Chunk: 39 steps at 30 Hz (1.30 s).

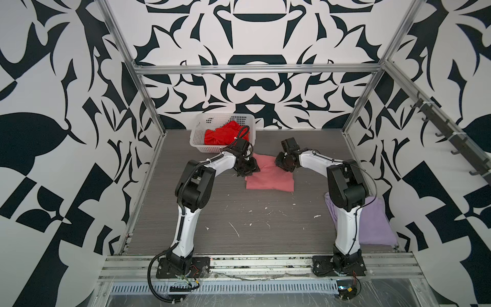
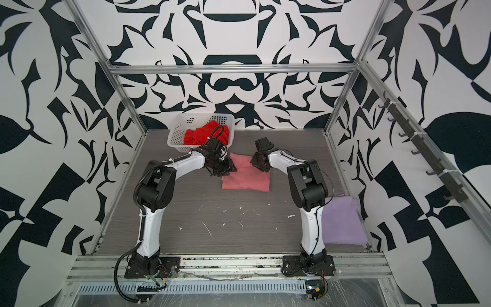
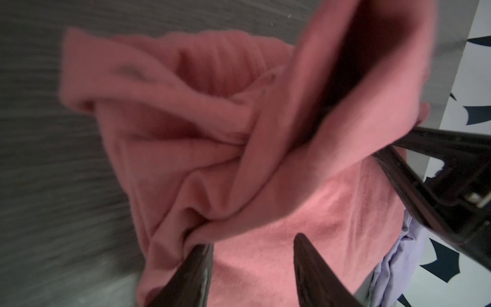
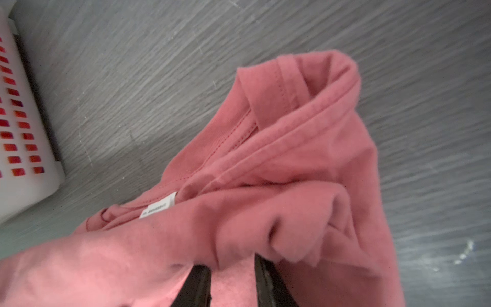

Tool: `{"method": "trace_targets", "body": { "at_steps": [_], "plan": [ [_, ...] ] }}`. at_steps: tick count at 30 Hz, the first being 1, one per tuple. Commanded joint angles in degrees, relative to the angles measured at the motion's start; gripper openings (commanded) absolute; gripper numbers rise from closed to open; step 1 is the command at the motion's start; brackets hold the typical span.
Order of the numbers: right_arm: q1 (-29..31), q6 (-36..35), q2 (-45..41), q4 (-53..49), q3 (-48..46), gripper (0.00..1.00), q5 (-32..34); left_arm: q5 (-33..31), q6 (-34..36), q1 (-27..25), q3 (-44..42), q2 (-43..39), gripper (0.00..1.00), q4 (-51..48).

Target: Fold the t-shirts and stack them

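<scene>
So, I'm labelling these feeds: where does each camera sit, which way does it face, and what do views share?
Top view: high at the front, looking down; left arm, right arm, pink shirt, basket.
Top view: beside it, same scene; lavender shirt.
Left wrist: on left arm, facing the pink shirt past left gripper.
Right wrist: likewise, right gripper, neck label.
Shared: all show the pink shirt.

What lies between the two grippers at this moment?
Only the salmon-pink shirt: its far part spans the gap from the left gripper to the right gripper. Both top views show this.
</scene>
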Motion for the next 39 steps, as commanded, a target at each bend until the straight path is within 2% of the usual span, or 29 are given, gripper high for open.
{"method": "trace_targets", "body": {
  "at_steps": [1,8,12,18,21,31,35,39],
  "plan": [
    [-0.3,-1.6,-3.4,-2.4,-2.6,0.31,3.1,-3.9,-0.8,0.5,-4.9,0.1,0.52,-1.1],
    [-0.3,-3.1,-7.8,-4.6,-9.8,0.31,4.4,-3.6,-0.2,0.3,-11.3,-2.2,0.51,-0.9],
    [-0.5,-3.9,-11.1,-4.3,-15.2,0.31,6.1,-3.1,3.0,-1.4,-12.3,-3.3,0.5,-3.8],
    [-0.6,-5.6,-15.2,-7.7,-19.0,0.31,9.5,3.2,5.7,-3.6,-17.2,-7.3,0.49,-5.7],
    [-0.9,-6.6,-17.3,-9.4,-19.7,0.31,10.5,4.2,5.8,-5.8,-20.2,-11.1,0.49,-5.3],
    [0.7,-6.5,-28.5,-8.4,-21.3,0.33,9.0,-0.3,5.9,-4.3,-19.3,-22.0,0.55,-4.7],
    [3.9,-5.1,-28.7,-7.3,-20.4,0.34,7.9,-3.8,6.4,-2.8,-23.8,-26.2,0.62,-1.6],
    [7.1,-3.1,-25.3,-4.8,-19.8,0.35,6.1,-7.5,7.0,-0.5,-28.4,-28.4,0.69,1.7]
  ]
}}
